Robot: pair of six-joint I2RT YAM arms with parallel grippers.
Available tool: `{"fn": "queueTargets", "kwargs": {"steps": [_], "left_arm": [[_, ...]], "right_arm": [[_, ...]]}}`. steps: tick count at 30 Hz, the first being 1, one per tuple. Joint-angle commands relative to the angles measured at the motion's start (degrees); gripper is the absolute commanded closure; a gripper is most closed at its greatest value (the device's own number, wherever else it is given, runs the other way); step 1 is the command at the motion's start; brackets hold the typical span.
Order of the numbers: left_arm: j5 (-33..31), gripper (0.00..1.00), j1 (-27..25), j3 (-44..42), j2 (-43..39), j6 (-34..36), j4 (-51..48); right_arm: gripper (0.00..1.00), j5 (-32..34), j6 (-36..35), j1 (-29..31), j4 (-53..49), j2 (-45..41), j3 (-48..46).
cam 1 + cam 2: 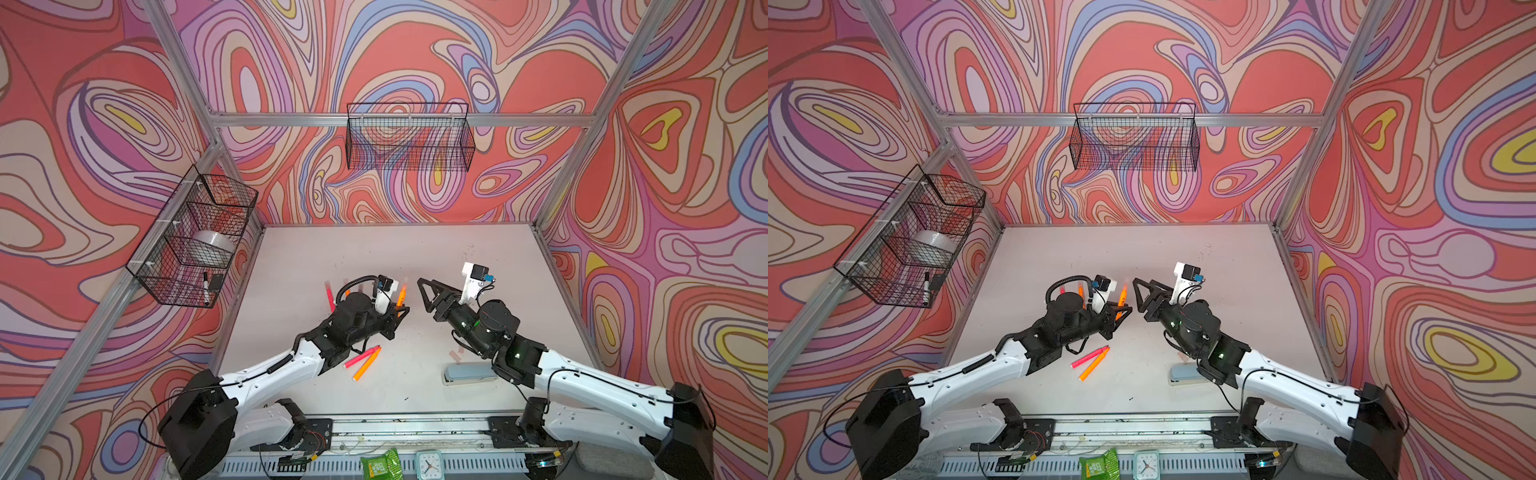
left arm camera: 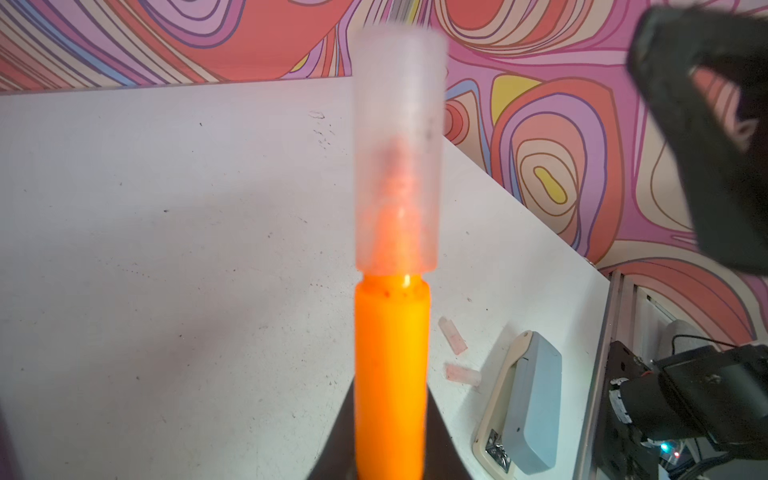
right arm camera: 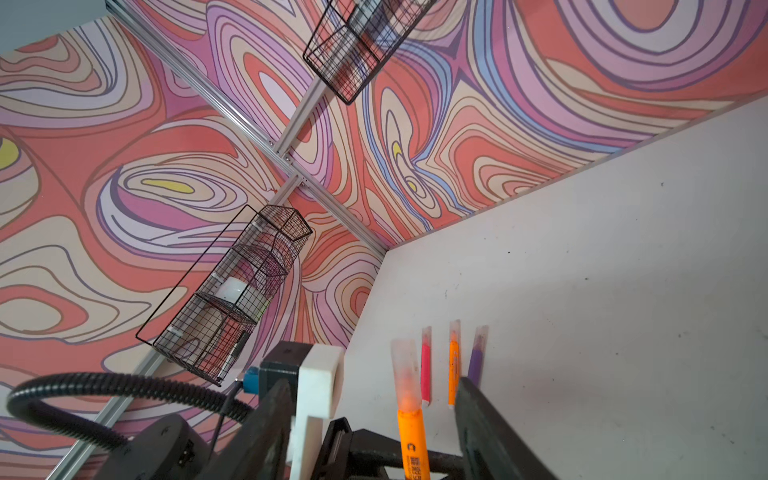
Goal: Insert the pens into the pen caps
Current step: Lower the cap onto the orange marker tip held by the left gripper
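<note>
The left pincer (image 1: pixel 400 309) is clamped tight round the lower barrel of the held orange pen (image 2: pixel 390 374) and stands it upright over the middle of the table (image 1: pixel 415 249). A translucent cap (image 2: pixel 397 145) sits over the pen's tip. In the left wrist view a thin ring of orange shows between the cap's rim and the barrel's shoulder, so I judge the cap may not be pushed fully home. Just to the right, the right pincer (image 1: pixel 424 294) faces that pen with its jaws well apart, nothing between them and clear of the cap. To the far left, 3 finished pens lie side by side: the capped pink pen (image 3: pixel 426 365), the capped orange pen (image 3: pixel 454 365) and the capped purple pen (image 3: pixel 477 357). Nearer, beside the left arm, the bare pink pen (image 1: pixel 361 356) and the bare orange pen (image 1: pixel 366 366) lie close together with their tips uncovered. At the near right, a spare cap (image 2: pixel 453 337) and a second spare cap (image 2: pixel 463 374) lie just beside the grey-blue stapler (image 2: pixel 528 395). The step in hand reads as the end of the 4th capping, with 2 pens to go. Next, the left arm should lay its pen down by the finished row, after a last press if the cap is loose. The right pincer must then pinch a small flat-lying cap near the stapler, which calls for a low, square approach.
</note>
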Motion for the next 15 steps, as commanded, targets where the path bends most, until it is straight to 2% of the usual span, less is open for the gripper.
{"fn": "queueTargets", "kwargs": {"steps": [1,3,8,12,15], "left_arm": [[-0.26,1.0,-1.76,-1.03,-2.59,4.75,3.22],[-3.39,1.0,-4.43,-1.19,-3.84,7.95,2.7],[-10.63,1.0,-8.85,-0.83,-5.42,12.71,0.63],[-11.36,1.0,-8.97,-0.79,-5.56,12.86,0.63],[-11.32,1.0,-9.06,-0.68,-5.52,12.86,0.37]], "right_arm": [[0.4,-0.02,-1.63,-0.83,-8.53,0.34,4.23],[0.46,-1.4,-0.79,-1.05,-11.99,2.56,7.61],[0.48,-4.64,1.59,-2.44,-16.72,7.89,12.97],[0.49,-6.53,2.73,-2.71,-17.5,10.77,14.75],[0.56,-7.74,2.78,-2.71,-17.62,12.32,15.72]]}}
